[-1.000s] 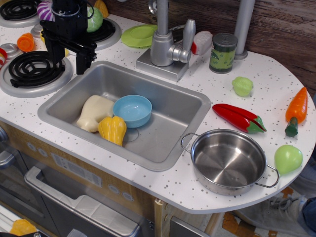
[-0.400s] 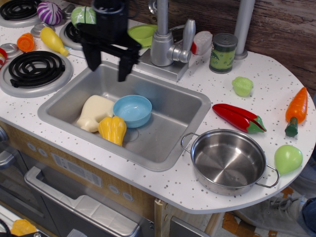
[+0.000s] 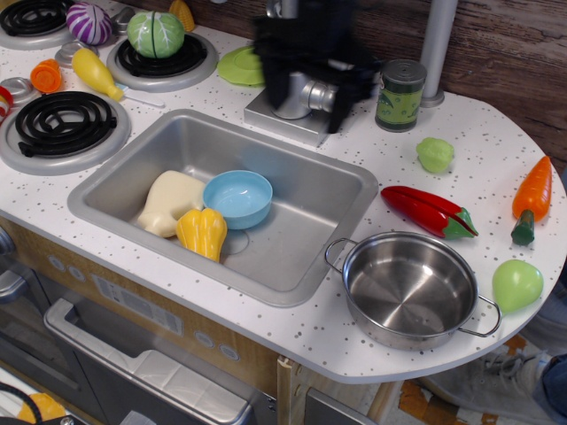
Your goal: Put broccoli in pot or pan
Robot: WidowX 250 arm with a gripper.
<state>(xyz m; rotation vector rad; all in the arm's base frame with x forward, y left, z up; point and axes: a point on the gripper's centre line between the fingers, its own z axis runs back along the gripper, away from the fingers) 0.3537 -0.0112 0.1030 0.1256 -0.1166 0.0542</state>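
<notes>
The broccoli (image 3: 435, 154) is a small pale-green lumpy toy lying on the white counter at the right, behind the red pepper. The steel pot (image 3: 410, 289) with two wire loop handles stands empty at the front right of the counter. My black gripper (image 3: 306, 99) is blurred with motion, up in front of the faucet, left of the broccoli. Its two fingers point down, spread apart and hold nothing.
The sink (image 3: 292, 239) holds a blue bowl (image 3: 237, 198), a cream toy (image 3: 170, 201) and a yellow pepper (image 3: 201, 233). A red pepper (image 3: 429, 211), a carrot (image 3: 532, 198), a lime-green fruit (image 3: 516, 284) and a can (image 3: 400, 95) are at the right. The green cabbage (image 3: 155, 34) sits on a back burner.
My gripper has swept right, from over the left burners past the sink's back edge to the faucet. It stays open and empty. Nothing else has moved.
</notes>
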